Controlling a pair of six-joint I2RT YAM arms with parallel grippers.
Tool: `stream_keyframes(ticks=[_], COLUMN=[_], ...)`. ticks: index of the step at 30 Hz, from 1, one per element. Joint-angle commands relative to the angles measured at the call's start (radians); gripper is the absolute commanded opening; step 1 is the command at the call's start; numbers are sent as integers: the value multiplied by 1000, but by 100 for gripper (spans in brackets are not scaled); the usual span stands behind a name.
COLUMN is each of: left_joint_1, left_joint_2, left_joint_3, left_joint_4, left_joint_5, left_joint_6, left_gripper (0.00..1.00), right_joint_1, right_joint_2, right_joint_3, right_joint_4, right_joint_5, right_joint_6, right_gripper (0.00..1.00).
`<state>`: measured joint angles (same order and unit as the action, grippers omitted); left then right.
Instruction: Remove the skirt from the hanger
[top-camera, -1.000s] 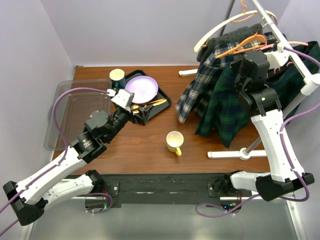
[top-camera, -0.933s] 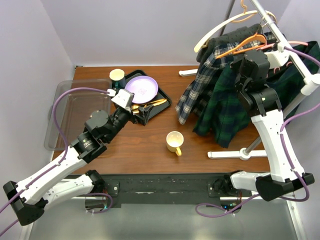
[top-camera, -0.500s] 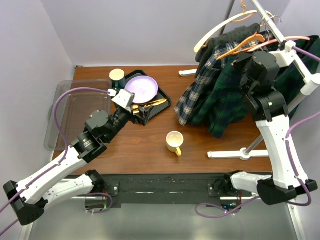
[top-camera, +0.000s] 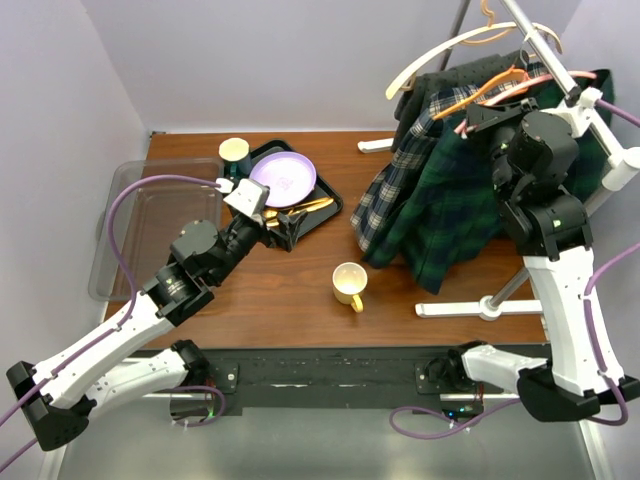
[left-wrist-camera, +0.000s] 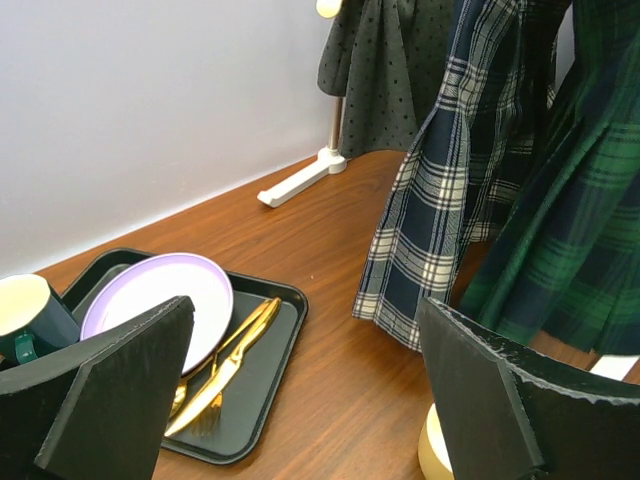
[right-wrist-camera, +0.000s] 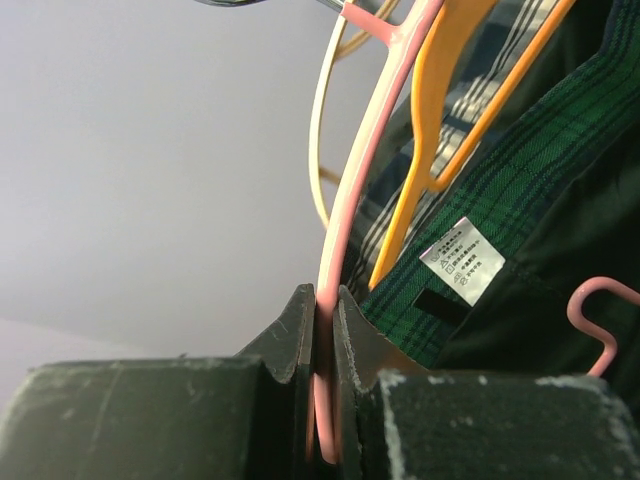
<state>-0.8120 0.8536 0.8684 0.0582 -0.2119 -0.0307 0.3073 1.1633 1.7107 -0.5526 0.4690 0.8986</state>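
The left arm (top-camera: 150, 300) is reaching forward from its base at the near left corner, elbow bent, with the forearm angling toward the middle of the surface (top-camera: 290, 295). The left hand (top-camera: 288, 230) is held well above the surface with its jaws spread wide. Its two dark fingers (left-wrist-camera: 120, 390) are framing the wrist view on either side and gripping nothing. The right arm (top-camera: 560, 280) is standing tall, its long link rising steeply from the near right base, with the wrist raised high and pointing leftward. The right hand (top-camera: 478, 118) is pinching, its fingers (right-wrist-camera: 290, 330) pressing together on the thin bar of the pink hanger (right-wrist-camera: 360, 170).
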Motion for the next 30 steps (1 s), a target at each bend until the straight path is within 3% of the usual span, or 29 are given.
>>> stream_keyframes(ticks=[1, 12, 19, 30], left_joint_1=[-1, -1, -1, -1], left_joint_2=[-10, -39, 18, 108], left_joint_3=[0, 15, 195, 351], left_joint_4=[40, 29, -80, -159], left_joint_5=[9, 41, 328, 531], left_joint_6=[26, 52, -26, -130], left_gripper=[98, 99, 100, 100], right_joint_1=[-4, -2, -2, -4], right_joint_2=[-74, -186, -169, -270], right_joint_3=[18, -80, 23, -3], right_joint_4=[89, 69, -53, -162], right_joint_5=[-119, -181, -204, -213], right_joint_6=[85, 238, 276, 344], right_gripper=[0, 0, 0, 0])
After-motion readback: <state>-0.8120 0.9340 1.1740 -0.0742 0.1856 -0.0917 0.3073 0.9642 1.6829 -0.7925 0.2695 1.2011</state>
